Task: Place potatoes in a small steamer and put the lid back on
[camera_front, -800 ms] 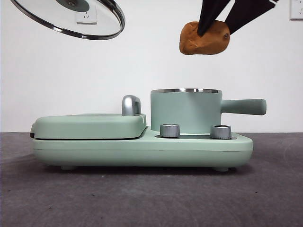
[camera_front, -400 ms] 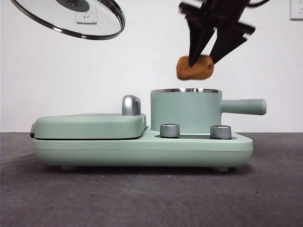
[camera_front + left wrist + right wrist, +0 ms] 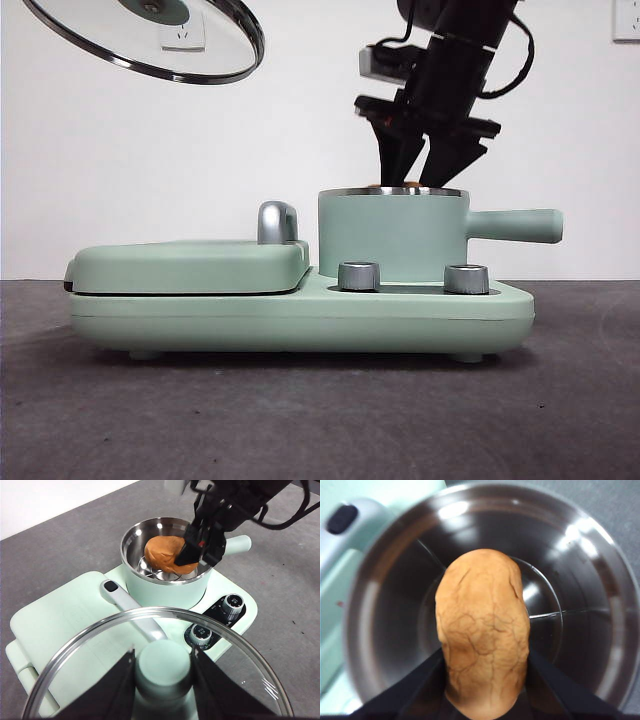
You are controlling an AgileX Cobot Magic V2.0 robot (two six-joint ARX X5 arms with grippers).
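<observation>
- Front view: right gripper [image 3: 424, 182] is reaching down from the top right of the frame, jaw tips dipping just inside the steel rim of the small steamer [image 3: 392, 236] at center right. Only a sliver of the potato [image 3: 385, 185] is showing above the rim. The lid [image 3: 150, 38] is hanging tilted in the upper left corner, well apart from the pot.
- Left wrist view: left gripper [image 3: 162, 677] is pinching the lid knob at the bottom center of the frame. The potato [image 3: 167, 553] is sitting inside the pot in the upper middle, on or just above the wire rack, with the right gripper's jaws clamped on it.
- Right wrist view: the jaws are gripping the potato [image 3: 482, 635], centered over the pot's bottom.
- Doing it well, I judge: lower until the potato is resting, open the jaws gently, lift straight up clear of the rim, and only then bring the lid over level.
</observation>
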